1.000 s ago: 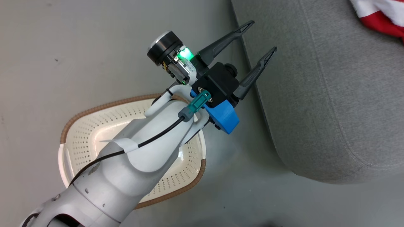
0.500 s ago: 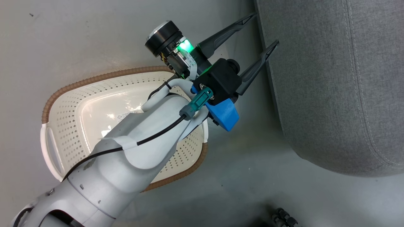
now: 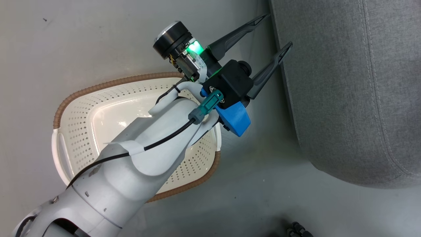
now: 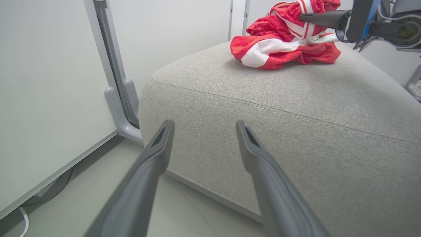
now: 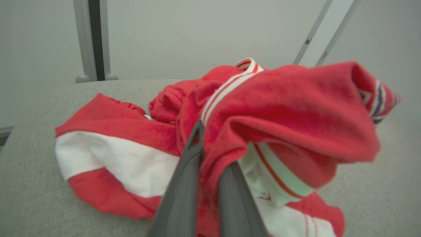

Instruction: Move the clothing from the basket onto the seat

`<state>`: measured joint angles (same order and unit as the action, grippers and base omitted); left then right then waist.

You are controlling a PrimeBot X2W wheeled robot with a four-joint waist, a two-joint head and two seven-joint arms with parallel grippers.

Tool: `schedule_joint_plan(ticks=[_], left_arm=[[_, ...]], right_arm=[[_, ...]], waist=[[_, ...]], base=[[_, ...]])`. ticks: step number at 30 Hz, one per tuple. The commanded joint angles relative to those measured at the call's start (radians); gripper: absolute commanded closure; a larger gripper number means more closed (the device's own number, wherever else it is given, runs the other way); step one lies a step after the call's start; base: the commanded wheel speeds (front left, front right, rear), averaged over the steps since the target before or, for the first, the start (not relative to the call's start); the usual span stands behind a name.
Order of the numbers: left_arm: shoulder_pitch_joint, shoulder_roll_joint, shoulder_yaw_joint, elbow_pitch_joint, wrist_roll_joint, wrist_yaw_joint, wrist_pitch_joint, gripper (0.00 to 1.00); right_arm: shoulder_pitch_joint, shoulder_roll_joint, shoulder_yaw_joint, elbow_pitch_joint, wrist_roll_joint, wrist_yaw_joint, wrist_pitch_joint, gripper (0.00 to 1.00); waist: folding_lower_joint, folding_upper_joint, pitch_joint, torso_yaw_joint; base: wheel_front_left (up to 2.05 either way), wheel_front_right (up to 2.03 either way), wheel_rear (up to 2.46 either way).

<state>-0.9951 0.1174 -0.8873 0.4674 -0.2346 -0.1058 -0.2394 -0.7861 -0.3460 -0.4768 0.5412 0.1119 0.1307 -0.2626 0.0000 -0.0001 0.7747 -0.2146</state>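
Clothing [image 5: 279, 108] was bunched on top of the seat [image 4: 296, 98], and the right jaws were closed on a fold of it. Red cloth with white trim draped over and to the right of their tips, while a flatter red-and-white part lay on the cushion just beyond them to the left. That grip suggested a garment being laid down and not yet released. The left jaws stood open and empty, their fingers [image 4: 158, 154] spread and aimed at the seat's side face, the pile well beyond the tips and higher up; they were probably parked clear of the work. The head view supplied the basket [image 3: 108, 85], which sat on the floor [image 3: 82, 39] behind and beneath the left jaws, partly covered by the left forearm [image 3: 148, 148]. What could be seen of its bottom held no cloth. The left wrist view supplied the wider scene, with the pile and a finger of the right jaws together at the pile's top. The right wrist view supplied the closed grip up close.
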Motion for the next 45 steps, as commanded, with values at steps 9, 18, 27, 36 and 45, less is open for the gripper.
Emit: schedule_joint_plan(ticks=[9, 18, 27, 36, 45], left_arm=[[0.041, -0.013, 0.006, 0.018, -0.025, 0.017, -0.020, 0.00], [0.190, -0.014, 0.088, -0.033, -0.065, 0.049, -0.026, 0.00], [0.402, 0.009, 0.284, -0.158, -0.036, 0.099, -0.026, 0.00], [0.585, 0.001, 0.460, -0.213, 0.001, 0.095, -0.026, 0.00], [0.749, -0.007, 0.616, -0.223, 0.029, 0.070, -0.026, 0.00]], right_arm=[[0.123, 0.061, -0.043, -0.054, -0.024, 0.000, -0.003, 0.00], [0.371, 0.164, -0.021, -0.220, -0.055, 0.000, -0.003, 0.00], [0.519, 0.212, 0.156, -0.381, -0.058, 0.000, -0.003, 0.00], [0.646, 0.223, 0.280, -0.446, -0.056, 0.000, -0.003, 0.00], [0.715, 0.249, 0.357, -0.461, -0.047, 0.000, -0.003, 0.00]], waist=[[0.0000, 0.0001, -0.101, 0.017], [0.0000, 0.0001, -0.299, 0.017], [0.0000, 0.0001, -0.486, 0.056], [0.0000, 0.0001, -0.619, 0.134], [0.0000, 0.0001, -0.714, 0.193]], base=[[0.00, 0.00, 0.00], [0.00, 0.00, 0.00], [0.00, 0.00, 0.00], [0.00, 0.00, 0.00], [0.00, 0.00, 0.00]])
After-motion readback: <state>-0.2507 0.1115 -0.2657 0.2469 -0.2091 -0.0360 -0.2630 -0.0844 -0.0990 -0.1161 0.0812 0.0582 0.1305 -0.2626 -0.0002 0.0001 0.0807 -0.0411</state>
